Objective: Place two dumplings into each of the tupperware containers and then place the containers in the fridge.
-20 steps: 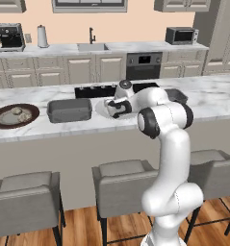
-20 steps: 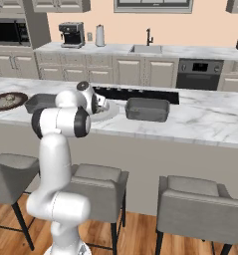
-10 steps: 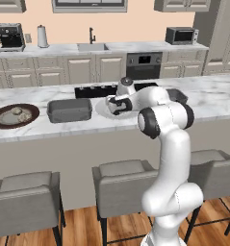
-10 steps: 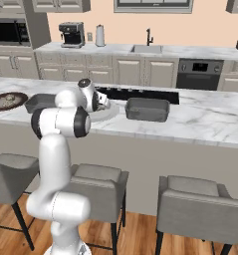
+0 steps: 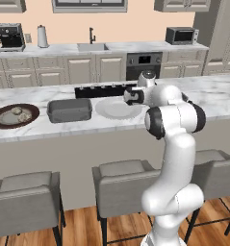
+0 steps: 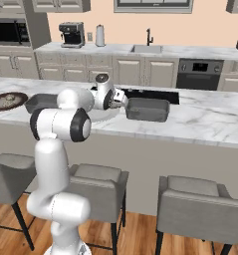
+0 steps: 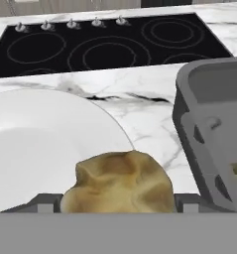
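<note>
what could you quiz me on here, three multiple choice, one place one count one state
1. Where is the dumpling nearest the hand camera?
a) in the sink
b) between the jaws, by the white plate's rim
c) on the cooktop

2. How many dumplings lie on the brown plate?
a) none
b) two
c) four

3. The tub by the white plate is
a) lidded
b) open-topped
c) upside down

Answers: 1 b, the jaws flank it in the hand view; 2 b, two show there in the left base view; 3 b, its hollow inside shows.
</note>
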Robot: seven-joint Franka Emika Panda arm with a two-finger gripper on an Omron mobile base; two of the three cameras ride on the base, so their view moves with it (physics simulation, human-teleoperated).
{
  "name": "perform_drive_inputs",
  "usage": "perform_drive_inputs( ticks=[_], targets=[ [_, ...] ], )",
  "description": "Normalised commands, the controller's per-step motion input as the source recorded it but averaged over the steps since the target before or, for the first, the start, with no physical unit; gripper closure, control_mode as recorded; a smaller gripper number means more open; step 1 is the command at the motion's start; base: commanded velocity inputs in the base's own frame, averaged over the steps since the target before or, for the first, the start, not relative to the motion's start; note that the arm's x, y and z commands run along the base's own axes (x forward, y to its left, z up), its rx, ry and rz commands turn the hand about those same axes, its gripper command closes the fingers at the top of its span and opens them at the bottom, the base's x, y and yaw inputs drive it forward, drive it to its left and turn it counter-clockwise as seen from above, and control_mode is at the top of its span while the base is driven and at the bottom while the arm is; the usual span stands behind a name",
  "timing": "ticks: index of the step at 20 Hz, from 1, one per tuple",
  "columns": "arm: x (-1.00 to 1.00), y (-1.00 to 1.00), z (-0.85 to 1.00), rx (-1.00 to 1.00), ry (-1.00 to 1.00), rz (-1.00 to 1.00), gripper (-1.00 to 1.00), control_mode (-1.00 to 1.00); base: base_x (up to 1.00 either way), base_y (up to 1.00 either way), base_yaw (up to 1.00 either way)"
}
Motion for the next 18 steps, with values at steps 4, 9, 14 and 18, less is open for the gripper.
perform_drive_inputs(
  ticks=[4,9,14,18],
  targets=[
    [0.01,-0.67,0.01,-0.03,0.03,-0.13,1.00,-1.00,0.00,0.00,0.00],
    [0.06,-0.50,0.26,-0.01,0.15,-0.19,1.00,-1.00,0.00,0.00,0.00],
    [-0.28,-0.25,0.47,0.00,0.10,-0.17,1.00,-1.00,0.00,0.00,0.00],
    [0.09,-0.76,0.07,0.03,0.17,-0.21,1.00,-1.00,0.00,0.00,0.00]
  ],
)
